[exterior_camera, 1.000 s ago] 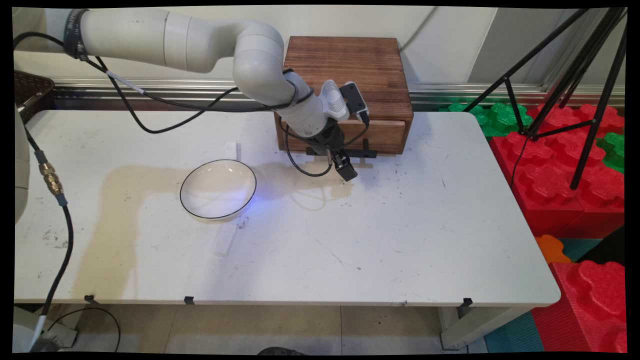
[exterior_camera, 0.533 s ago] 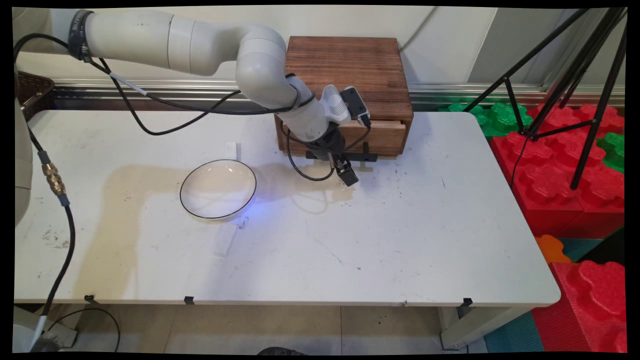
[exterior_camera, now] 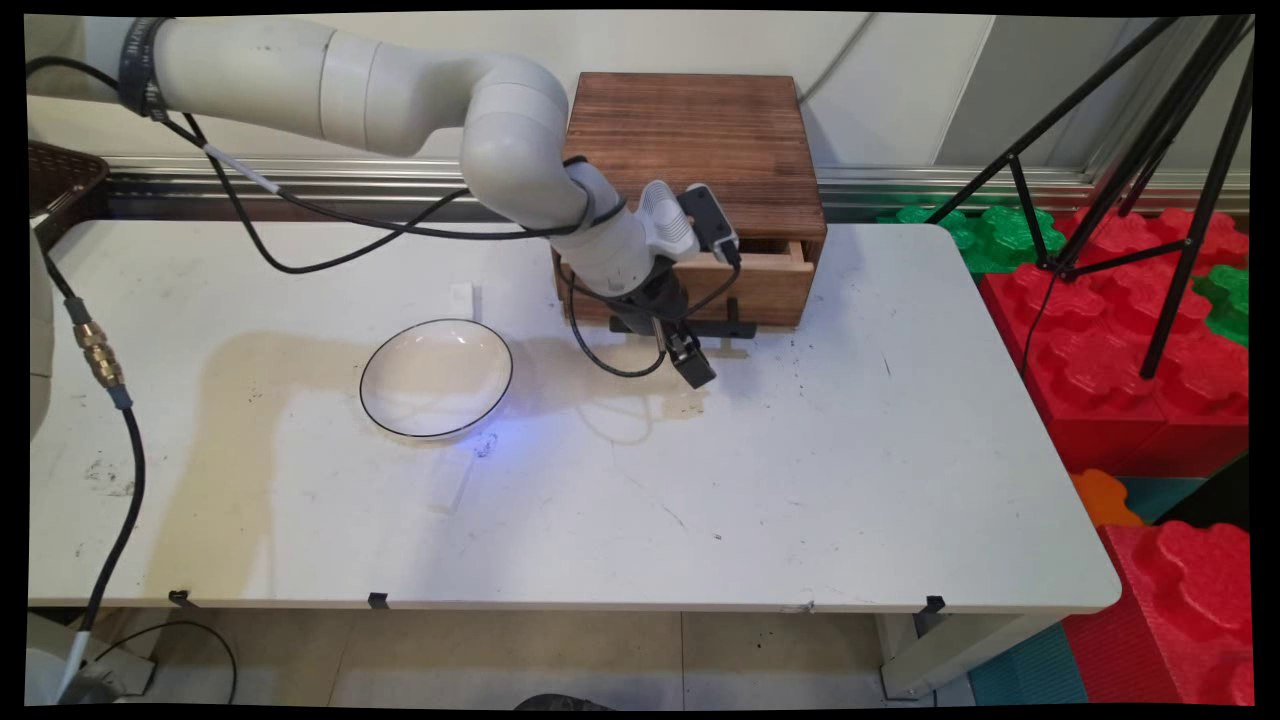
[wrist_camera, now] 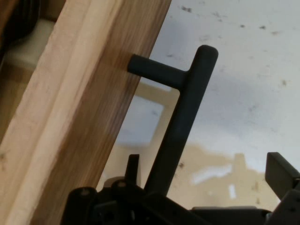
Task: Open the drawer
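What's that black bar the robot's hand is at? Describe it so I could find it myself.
Start at the wooden box at the table's far edge. Its drawer sits slightly pulled out, and the handle is the black bar running across the drawer's front, held off the wood on short posts. It is the only black fitting on the box, with the gripper right at it.

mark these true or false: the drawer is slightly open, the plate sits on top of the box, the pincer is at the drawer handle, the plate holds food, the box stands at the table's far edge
1. The drawer is slightly open. True.
2. The plate sits on top of the box. False: it lies on the table, left of the box.
3. The pincer is at the handle. True: the bar runs between its fingers.
4. The plate holds food. False: it is bare.
5. The box stands at the table's far edge. True.
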